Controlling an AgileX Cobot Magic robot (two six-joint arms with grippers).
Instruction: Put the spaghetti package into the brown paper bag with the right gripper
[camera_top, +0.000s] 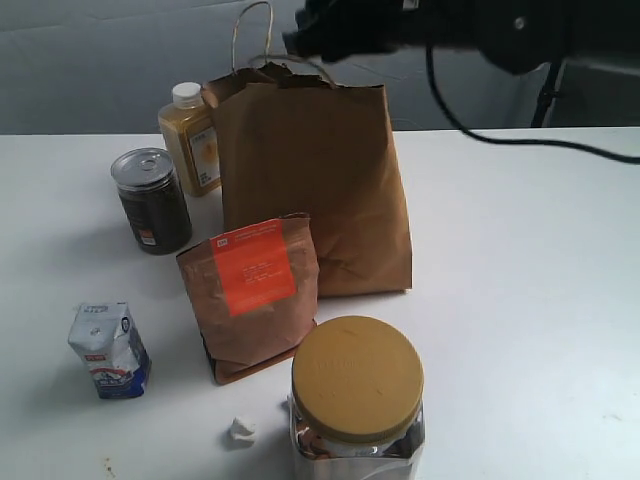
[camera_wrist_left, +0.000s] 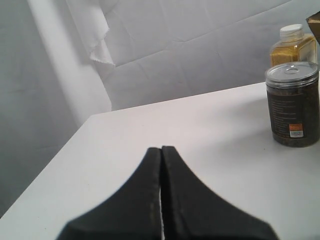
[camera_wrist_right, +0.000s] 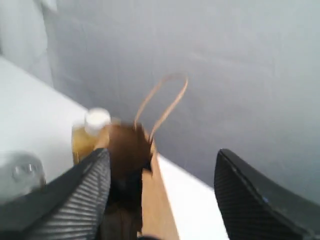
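The right claw (camera_top: 322, 38) is hanging just above the open mouth of the brown paper bag (camera_top: 315, 190), at the end of a dark arm that is reaching in level from the upper right of the exterior view, high over the tabletop (camera_top: 520, 300), with a black cable sagging beneath it. In the right wrist view this claw (camera_wrist_right: 162, 155) is spreading its two ribbed fingers (camera_wrist_right: 80, 195) wide apart and is gripping nothing; the bag's mouth and one loop handle (camera_wrist_right: 165, 100) are showing between them, nearer one finger.

The spaghetti package is not showing in any view. The bag's inside is looking dark, and I cannot tell what is lying in it.

The bag is standing upright at the back of the tabletop, with a brown pouch (camera_top: 255, 295) leaning in front of it. A yellow bottle (camera_top: 190, 135) and a dark can (camera_top: 150, 200) are standing to its left.

The left claw (camera_wrist_left: 161, 150) is pressing its fingers together, empty, low over bare tabletop and pointing level across it, with the can well off to the right.
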